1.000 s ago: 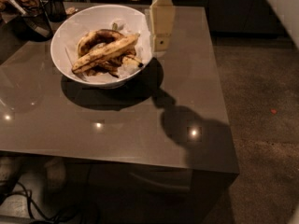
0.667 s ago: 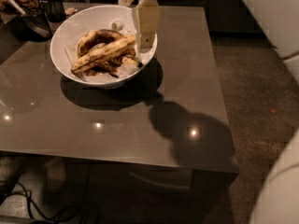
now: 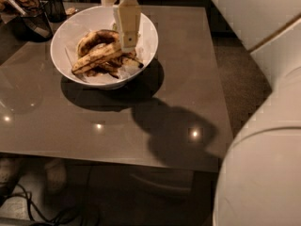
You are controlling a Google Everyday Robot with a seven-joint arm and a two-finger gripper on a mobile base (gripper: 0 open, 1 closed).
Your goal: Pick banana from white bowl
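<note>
Gripper hangs over the right half of the bowl, just above the banana's upper end. I cannot tell how wide it stands.

Risks: darker bananas touch the target, so I may take two; soft skin may split.

Room: the rim is near. The surface lies open to the right, and mesh cups crowd the left.

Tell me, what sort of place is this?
Probably a break room or office lounge: a glossy brown table, a large round white bowl of speckled overripe bananas, dark wire-mesh cups behind. The robot's pale gripper hangs over the bowl.
</note>
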